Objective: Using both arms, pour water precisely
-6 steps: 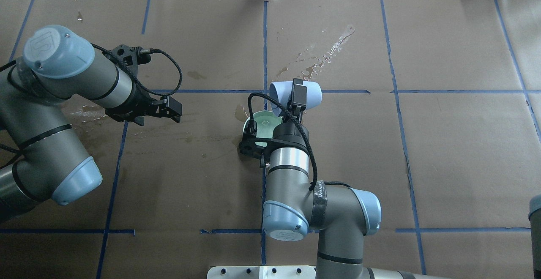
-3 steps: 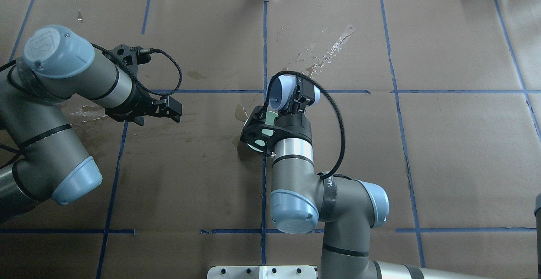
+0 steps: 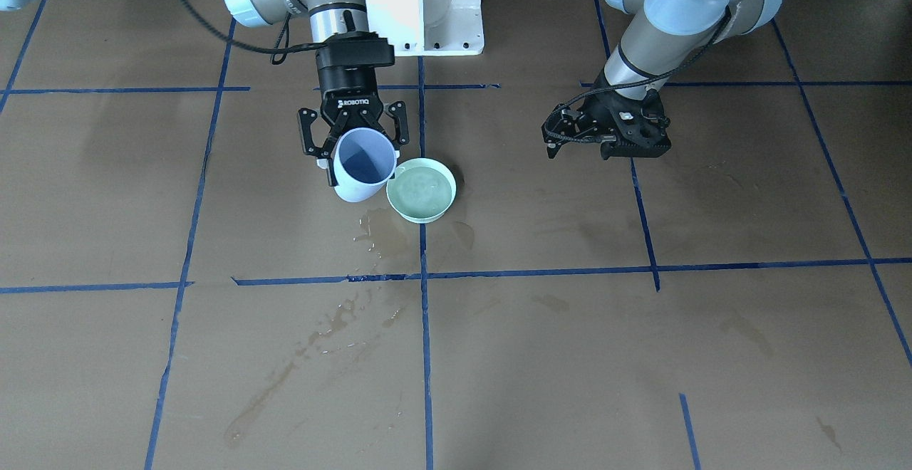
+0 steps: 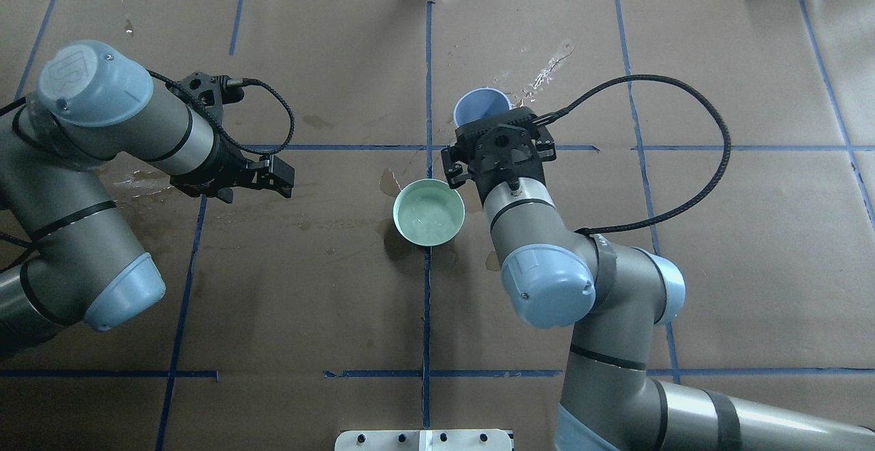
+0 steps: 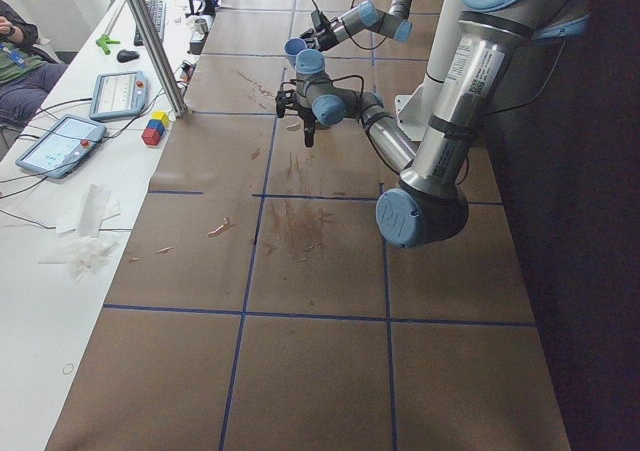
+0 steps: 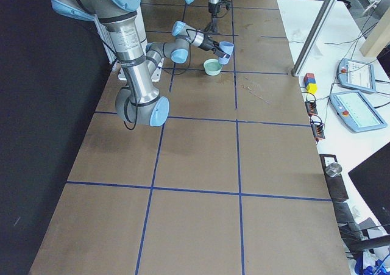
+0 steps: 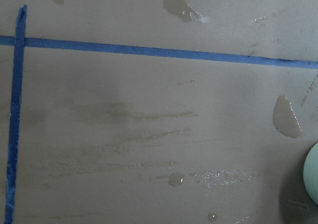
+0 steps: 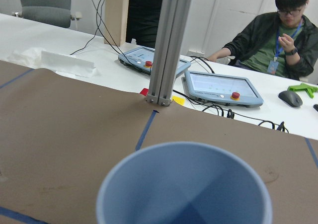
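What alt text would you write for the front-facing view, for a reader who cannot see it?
The right gripper holds a blue cup beside a green bowl of water on brown paper. The left gripper hangs off to the view's right, holding nothing; wet stains mark the paper.

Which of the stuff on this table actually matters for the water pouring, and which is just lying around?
Belongs to the job:
blue cup, held in the right tool
green bowl with water in it
left tool, off to the side, holding nothing

Just lying about:
spilled puddles
coloured blocks
control pads
tissue
computer mouse
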Available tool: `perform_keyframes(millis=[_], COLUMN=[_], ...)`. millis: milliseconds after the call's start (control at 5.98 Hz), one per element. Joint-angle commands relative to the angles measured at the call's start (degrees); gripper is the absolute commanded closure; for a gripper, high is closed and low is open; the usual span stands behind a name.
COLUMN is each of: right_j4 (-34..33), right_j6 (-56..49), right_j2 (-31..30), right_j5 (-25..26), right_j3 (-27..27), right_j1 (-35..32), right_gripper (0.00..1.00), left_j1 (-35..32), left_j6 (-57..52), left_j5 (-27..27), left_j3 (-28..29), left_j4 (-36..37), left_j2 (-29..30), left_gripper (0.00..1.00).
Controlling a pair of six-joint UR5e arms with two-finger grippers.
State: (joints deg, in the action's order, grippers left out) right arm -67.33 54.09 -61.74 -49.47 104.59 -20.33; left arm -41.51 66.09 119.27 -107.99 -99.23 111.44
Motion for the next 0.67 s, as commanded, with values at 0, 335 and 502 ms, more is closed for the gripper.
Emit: perform_keyframes(millis=[0,335,502], right_j4=[0.3,8.1,20.0], right_j6=[4.8,7.2,6.6], right_j2=[-9.3,-23.8,-33.0], right_j5=[-2.7,-2.8,-3.1], right_j3=[6.5,11.4,10.6], right_j1=[-3.0,-5.0,-5.9], right_gripper=[0.99,0.98,0.98], left_j1=[0.0,0.0,0.0], left_j6=[0.0,0.0,0.0], left_j5=[0.0,0.0,0.0], left_j3=[0.0,0.1,0.1], left_j4=[0.0,0.0,0.0], left_j2=[0.0,0.2,0.2], left_gripper=[0.0,0.0,0.0])
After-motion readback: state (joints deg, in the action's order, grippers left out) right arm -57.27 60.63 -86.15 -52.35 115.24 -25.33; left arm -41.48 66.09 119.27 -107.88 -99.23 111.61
